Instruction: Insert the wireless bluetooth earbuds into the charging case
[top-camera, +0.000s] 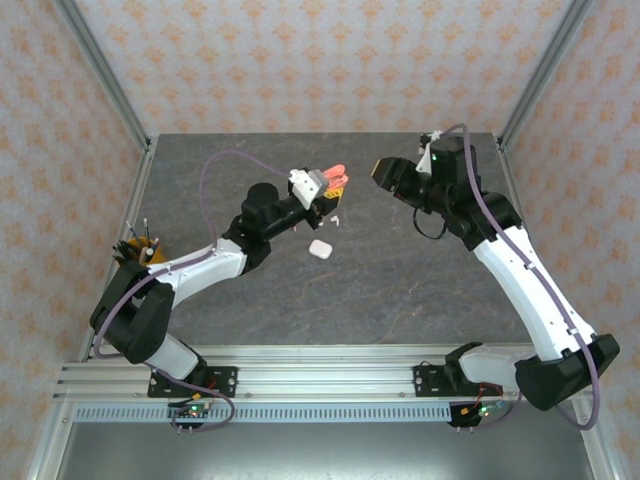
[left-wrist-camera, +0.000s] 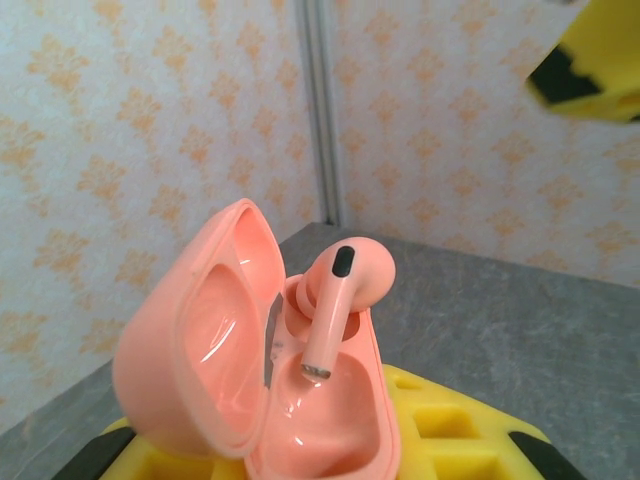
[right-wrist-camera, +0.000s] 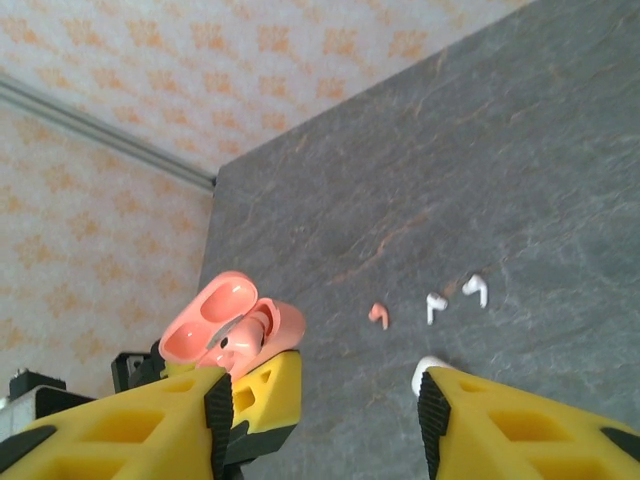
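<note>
coral case (left-wrist-camera: 200, 350) lid-up, clamped in left pincer (top-camera: 330, 186) — coral earbud (left-wrist-camera: 340, 300) standing inside, right pincer (right-wrist-camera: 325, 415) agape, loose earbuds (right-wrist-camera: 436, 306) just beyond

Left arm (top-camera: 195, 265) and right arm (top-camera: 525, 275): white links, black joints, 1 purple cable (top-camera: 240, 151) each; yellow gripper fingers (right-wrist-camera: 110, 435), black pads (right-wrist-camera: 219, 420).
</note>
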